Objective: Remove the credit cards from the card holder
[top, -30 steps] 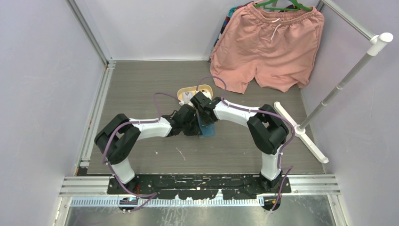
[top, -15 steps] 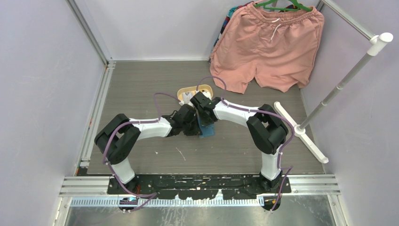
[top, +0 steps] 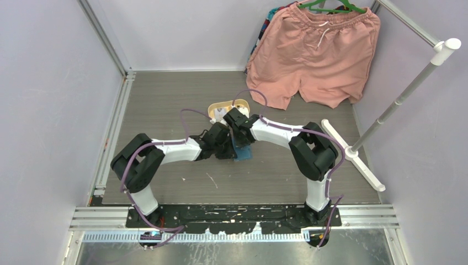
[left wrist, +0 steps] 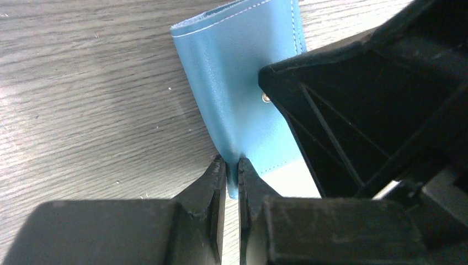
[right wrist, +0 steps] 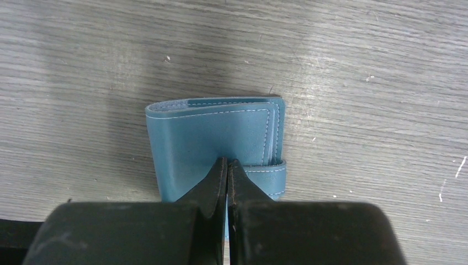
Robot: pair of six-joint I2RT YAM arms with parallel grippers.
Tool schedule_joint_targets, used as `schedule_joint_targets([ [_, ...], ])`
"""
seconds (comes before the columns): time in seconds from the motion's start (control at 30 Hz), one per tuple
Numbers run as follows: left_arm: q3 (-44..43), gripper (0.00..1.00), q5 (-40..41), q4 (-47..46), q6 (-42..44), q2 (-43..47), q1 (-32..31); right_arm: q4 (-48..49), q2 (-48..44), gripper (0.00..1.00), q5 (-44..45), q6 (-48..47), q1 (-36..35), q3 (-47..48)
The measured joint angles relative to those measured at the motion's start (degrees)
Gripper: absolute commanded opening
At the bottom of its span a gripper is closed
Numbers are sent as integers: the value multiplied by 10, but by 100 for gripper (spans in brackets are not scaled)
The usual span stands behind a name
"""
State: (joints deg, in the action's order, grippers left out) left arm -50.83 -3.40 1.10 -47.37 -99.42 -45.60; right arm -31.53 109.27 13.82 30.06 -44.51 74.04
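One card holder [right wrist: 215,138], two claws [left wrist: 232,165] [right wrist: 227,165], one tray [top: 212,109]

card holder [right wrist: 209,138]: i see teal leather-look skin, fine grain, pale stitching
table [right wrist: 359,61]: reads to me as matt grey wood grain
shorts [top: 314,55]: soft pink cloth

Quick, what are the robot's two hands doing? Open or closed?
Left hand: closed, pinching the edge of the blue card holder.
Right hand: closed, tips on the card holder; whether it grips anything cannot be told.

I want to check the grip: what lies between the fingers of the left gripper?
An edge of the teal card holder, pinched there; the left wrist view shows it.
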Motion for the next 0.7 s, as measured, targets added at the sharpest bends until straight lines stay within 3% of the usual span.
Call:
schedule_joint_targets([
  [0.4, 32, 0, 3, -40, -17, 14, 3, 79, -6, 1, -32, 77, 10, -38],
  [0.7, 50, 0, -14, -56, -29, 22, 20, 111, -14, 1, -47, 82, 12, -53],
])
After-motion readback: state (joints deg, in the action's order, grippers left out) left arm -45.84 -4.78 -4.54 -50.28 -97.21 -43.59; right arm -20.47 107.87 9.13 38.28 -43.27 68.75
